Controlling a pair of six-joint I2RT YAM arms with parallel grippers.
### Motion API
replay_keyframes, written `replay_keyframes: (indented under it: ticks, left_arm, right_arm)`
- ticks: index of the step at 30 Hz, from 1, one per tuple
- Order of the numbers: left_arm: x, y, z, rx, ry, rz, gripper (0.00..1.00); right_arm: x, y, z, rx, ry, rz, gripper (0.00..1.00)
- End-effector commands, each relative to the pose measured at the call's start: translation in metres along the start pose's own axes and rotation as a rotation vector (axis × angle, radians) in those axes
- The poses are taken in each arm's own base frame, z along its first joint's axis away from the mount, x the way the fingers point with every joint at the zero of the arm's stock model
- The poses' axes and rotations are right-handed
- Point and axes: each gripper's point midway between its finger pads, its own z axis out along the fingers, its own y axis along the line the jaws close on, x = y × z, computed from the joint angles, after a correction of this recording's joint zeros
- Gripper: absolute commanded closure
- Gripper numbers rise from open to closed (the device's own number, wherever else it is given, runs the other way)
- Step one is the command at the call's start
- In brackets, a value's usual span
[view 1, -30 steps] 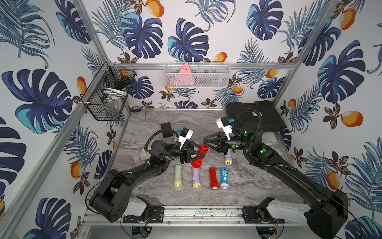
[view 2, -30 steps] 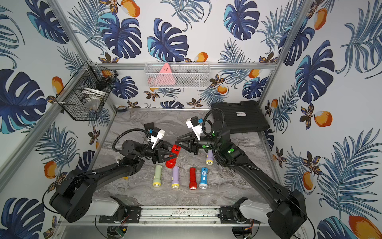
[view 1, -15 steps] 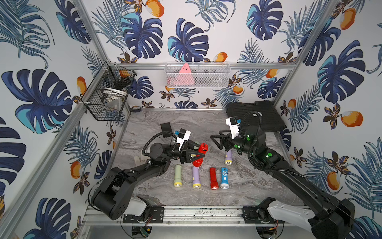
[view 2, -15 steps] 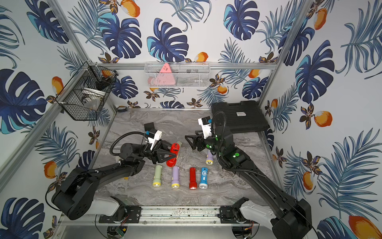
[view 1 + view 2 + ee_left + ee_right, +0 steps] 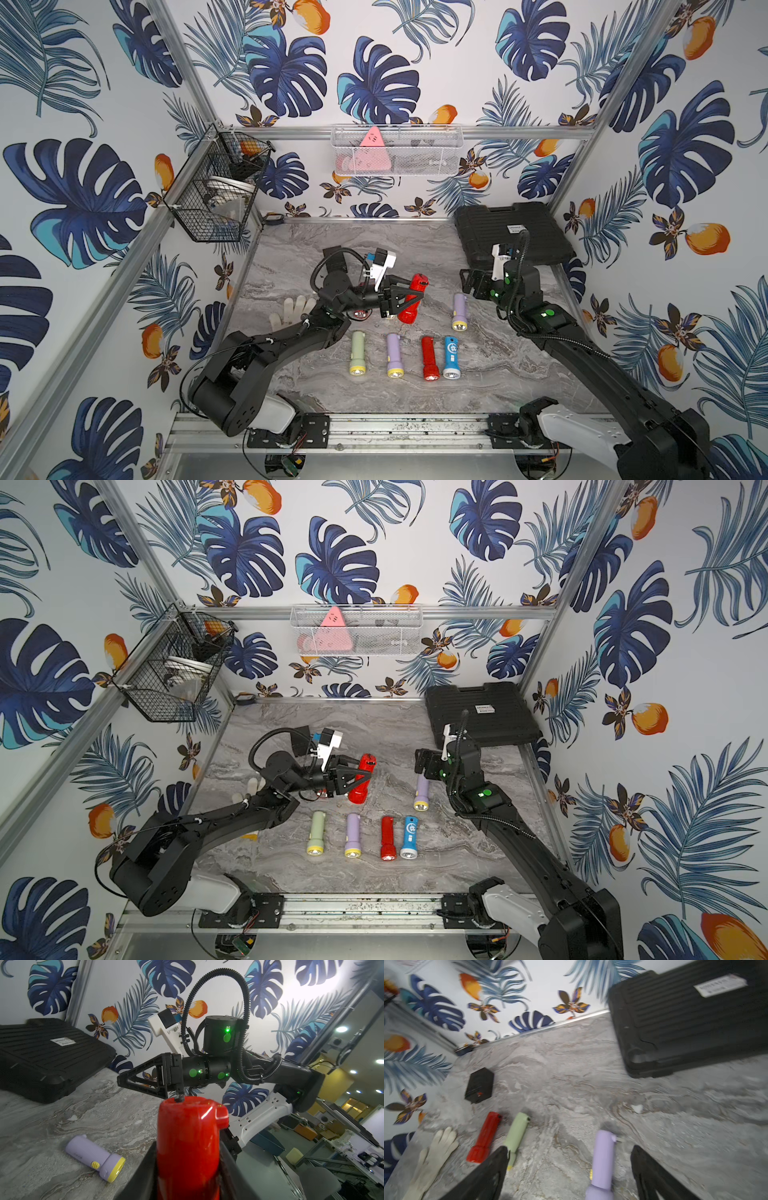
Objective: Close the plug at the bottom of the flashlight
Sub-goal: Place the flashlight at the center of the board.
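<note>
Above marble tabletop [image 5: 374, 249], left tool [image 5: 409, 300] clamps the red flashlight [image 5: 417, 283] (right tool [image 5: 569, 1149] gapes empty, well apart).

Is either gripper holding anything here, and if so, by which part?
The left gripper holds the red flashlight by the middle of its body, leaving the tail end free. The right gripper is open and holds nothing.

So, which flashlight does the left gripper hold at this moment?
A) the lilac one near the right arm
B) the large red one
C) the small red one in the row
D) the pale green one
B: in a top view the left gripper is shut on the large red flashlight, and the left wrist view shows the red body clamped between its jaws.
</note>
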Motion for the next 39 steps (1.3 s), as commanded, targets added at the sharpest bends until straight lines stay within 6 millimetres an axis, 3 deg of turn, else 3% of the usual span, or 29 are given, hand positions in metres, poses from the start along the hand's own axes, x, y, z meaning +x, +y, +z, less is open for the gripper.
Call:
replay_keyframes:
  ticks: [1,4,10,16,28,39]
  left_arm:
    - [0.033,0.041,0.004,-0.233,0.129,-0.068,1.0]
    - [0.052,0.065,0.006,-0.415,0.21,-0.107,1.0]
    - [0.088,0.109,0.006,-0.73,0.377,-0.191,1.0]
    - [0.102,0.149,0.008,-0.954,0.446,-0.236,1.0]
    - [0.13,0.211,0.03,-1.132,0.567,-0.233,1.0]
    - [0.163,0.244,0.035,-1.187,0.593,-0.284,1.0]
  right_arm:
    - [0.009,-0.019,0.001,0.0,0.046,0.14,0.01]
    - [0.011,-0.038,0.001,0.023,0.058,0.192,0.0]
    - [0.014,-0.057,0.007,0.048,0.097,0.256,0.0]
    - [0.013,-0.064,0.01,0.026,0.106,0.305,0.0]
    - [0.009,-0.067,0.006,0.019,0.074,0.308,0.0]
    - [0.007,-0.064,0.004,0.003,0.071,0.307,0.0]
